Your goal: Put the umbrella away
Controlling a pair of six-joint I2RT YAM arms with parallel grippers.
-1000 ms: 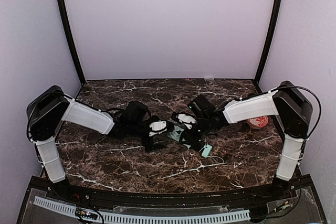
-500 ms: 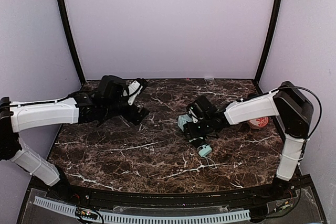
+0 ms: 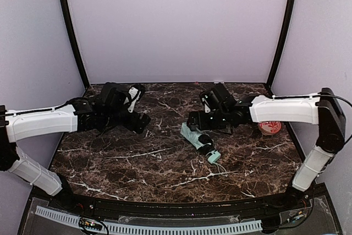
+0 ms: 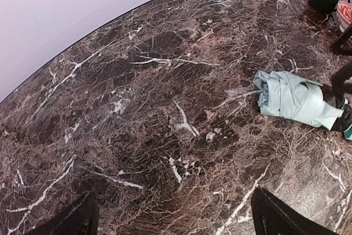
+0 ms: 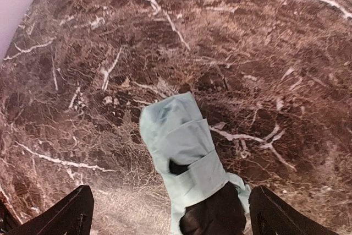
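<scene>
Because it is a small folded umbrella [image 3: 199, 142], it is probably light, with loose, slippery mint fabric bunched over a stiffer core of ribs and shaft, so a pinch on cloth alone would likely slide or pull a fold free. The firmer holds look to be the black strap [image 5: 214, 213], where the fabric is bound tight, and the short hard handle [image 3: 214, 157]; closing across the narrow width at the strap seems the safer choice. It lies flat on the counter [image 3: 137, 163], a little right of centre. Its long axis runs diagonally in the overhead view, with the handle pointing toward the near right and the open fabric end toward the far left. The right gripper [image 5: 170, 191] hangs directly above it with its fingers spread wide on either side of the strap end, holding nothing; whether they touch the cloth I cannot tell. The left gripper [image 4: 173, 193] is well apart over bare counter at the far left, also wide open and empty, with the umbrella seen off to one side.
</scene>
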